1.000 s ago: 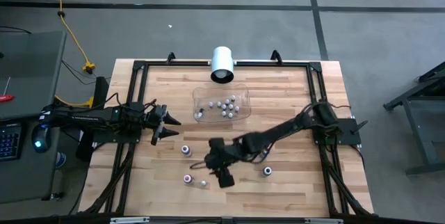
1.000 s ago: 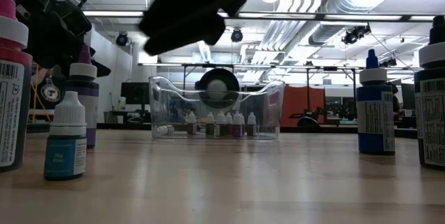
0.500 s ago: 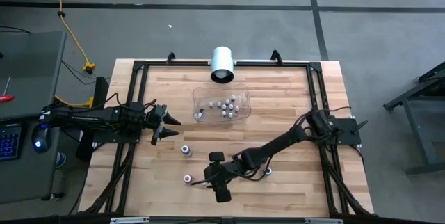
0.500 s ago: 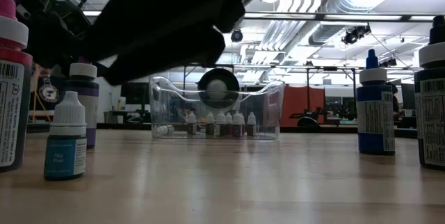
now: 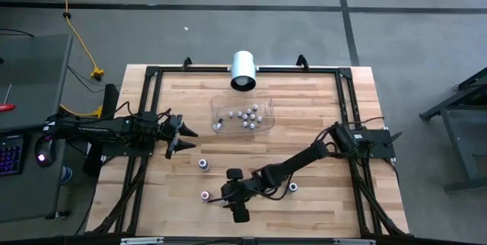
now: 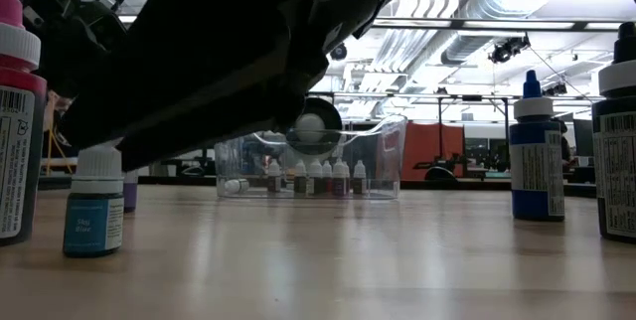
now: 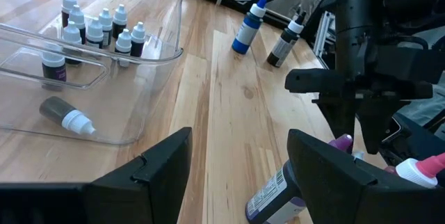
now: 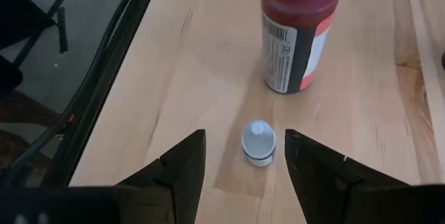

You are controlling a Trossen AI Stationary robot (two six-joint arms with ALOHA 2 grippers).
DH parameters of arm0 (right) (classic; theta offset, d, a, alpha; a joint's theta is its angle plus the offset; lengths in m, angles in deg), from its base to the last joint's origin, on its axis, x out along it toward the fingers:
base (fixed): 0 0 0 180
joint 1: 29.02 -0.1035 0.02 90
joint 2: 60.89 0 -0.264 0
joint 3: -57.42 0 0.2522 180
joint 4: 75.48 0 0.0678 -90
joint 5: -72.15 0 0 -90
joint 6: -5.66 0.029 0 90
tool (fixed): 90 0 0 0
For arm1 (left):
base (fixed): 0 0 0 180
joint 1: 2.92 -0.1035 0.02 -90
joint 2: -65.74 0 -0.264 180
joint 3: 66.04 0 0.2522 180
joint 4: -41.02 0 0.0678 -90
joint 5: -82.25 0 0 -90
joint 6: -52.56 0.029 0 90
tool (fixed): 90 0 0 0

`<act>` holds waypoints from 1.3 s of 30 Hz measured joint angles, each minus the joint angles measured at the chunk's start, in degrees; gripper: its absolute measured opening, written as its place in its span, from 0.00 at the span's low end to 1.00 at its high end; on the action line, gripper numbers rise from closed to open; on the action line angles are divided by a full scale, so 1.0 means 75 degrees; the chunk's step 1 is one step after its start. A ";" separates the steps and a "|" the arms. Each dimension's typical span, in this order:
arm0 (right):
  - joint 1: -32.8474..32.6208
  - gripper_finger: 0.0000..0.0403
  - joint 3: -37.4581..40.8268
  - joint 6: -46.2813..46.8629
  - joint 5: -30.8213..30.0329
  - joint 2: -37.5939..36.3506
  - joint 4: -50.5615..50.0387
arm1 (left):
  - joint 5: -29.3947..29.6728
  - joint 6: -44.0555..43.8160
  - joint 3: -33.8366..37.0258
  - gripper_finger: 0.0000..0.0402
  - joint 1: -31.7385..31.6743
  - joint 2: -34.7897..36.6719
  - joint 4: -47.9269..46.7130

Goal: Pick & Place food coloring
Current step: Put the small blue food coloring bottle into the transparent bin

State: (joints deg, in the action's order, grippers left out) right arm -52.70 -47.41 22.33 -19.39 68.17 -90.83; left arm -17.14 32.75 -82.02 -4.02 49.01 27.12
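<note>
A tiny food coloring bottle (image 8: 259,142) with a white cap and a blue label (image 6: 94,204) stands upright on the wood near the table's front. My right gripper (image 8: 245,139) is open and slants down over it, one finger on each side, and a gap shows on both sides. In the high view my right gripper (image 5: 226,197) hides this bottle. Just beyond it stands a larger red bottle (image 8: 299,33). Several more tiny bottles (image 5: 246,116) stand in the clear tray (image 5: 217,104). My left gripper (image 5: 183,132) waits open at the table's left.
A purple bottle (image 5: 203,163) stands left of centre. A blue bottle (image 5: 293,188) and a dark bottle (image 6: 618,141) stand to the right of my right arm. A white cylinder (image 5: 243,70) sits at the far edge. A black frame (image 5: 144,108) borders the table.
My right gripper has come down and moved toward the table's near left, until its open fingers stand on either side of the tiny blue-labelled bottle. In the low view it now covers the purple bottle behind. No bottle has moved.
</note>
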 joint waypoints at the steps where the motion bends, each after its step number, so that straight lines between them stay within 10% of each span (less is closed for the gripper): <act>1: 0.0000 0.46 0.0000 -0.0003 -0.0003 0.0005 -0.0002 | 0.0000 0.0003 -0.0001 0.58 0.0000 -0.0003 0.0001; 39: 0.0160 0.33 -0.0006 -0.0225 0.0140 0.0078 0.0138 | 0.0000 0.0001 -0.0001 0.58 0.0001 -0.0001 0.0000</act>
State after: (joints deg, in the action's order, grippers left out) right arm -51.50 -47.46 20.64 -18.34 68.76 -89.80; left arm -17.14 32.76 -82.03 -4.01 49.00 27.12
